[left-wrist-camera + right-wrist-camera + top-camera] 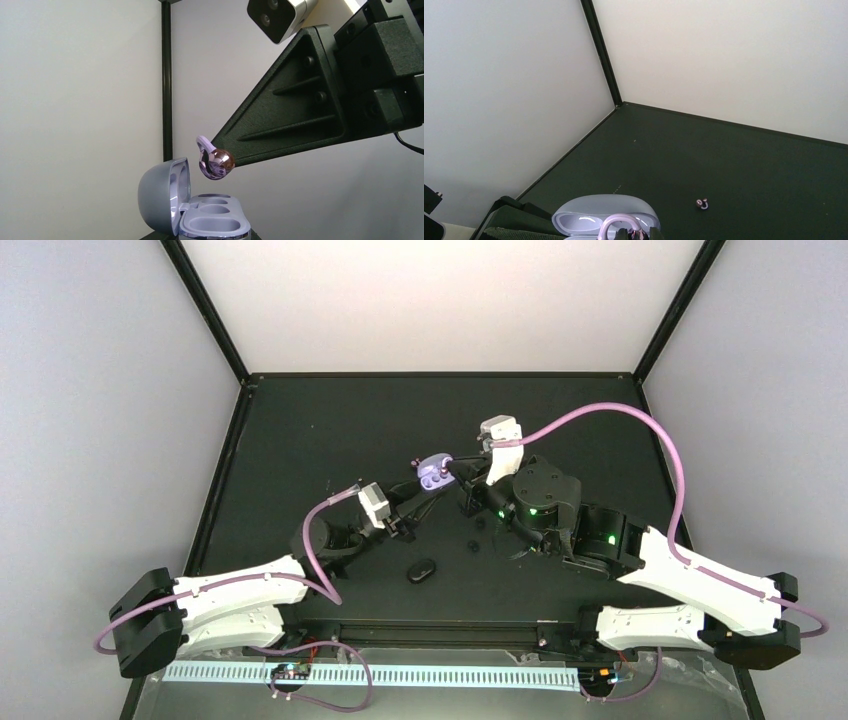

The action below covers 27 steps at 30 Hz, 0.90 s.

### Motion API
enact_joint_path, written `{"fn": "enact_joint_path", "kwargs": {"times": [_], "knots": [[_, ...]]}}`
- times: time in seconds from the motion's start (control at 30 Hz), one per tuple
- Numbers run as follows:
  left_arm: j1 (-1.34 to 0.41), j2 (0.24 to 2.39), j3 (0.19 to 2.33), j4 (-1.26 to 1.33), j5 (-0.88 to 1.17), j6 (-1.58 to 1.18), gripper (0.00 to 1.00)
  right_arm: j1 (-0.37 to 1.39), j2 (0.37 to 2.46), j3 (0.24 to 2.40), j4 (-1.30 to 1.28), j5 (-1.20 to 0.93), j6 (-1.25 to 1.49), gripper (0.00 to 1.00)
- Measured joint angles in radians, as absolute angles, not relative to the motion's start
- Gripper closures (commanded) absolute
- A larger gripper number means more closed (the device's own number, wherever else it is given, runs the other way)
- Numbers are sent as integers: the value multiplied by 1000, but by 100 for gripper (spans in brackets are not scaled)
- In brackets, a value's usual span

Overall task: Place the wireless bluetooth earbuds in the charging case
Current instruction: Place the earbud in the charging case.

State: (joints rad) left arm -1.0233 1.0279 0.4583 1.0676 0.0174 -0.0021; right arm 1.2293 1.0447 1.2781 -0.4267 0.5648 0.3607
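Open lilac case (pixel 159 200) w/ purple bud (pixel 217 163) just above.

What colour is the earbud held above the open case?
Glossy pinkish-purple earbud, with a coppery sheen; clearest in the left wrist view.

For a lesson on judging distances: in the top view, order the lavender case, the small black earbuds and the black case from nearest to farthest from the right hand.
1. Lavender case, just left of the right hand.
2. Small black earbuds, toward the bases.
3. Black case, closest to the bases.
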Motion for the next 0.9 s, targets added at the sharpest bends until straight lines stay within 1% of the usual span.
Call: {"fn": "enact_joint_path", "kwargs": {"times": [0.9], "knots": [[-1040,1008,458,1079,-19,-2,99,1230,1060,1278,-418,582,376,95]]}}
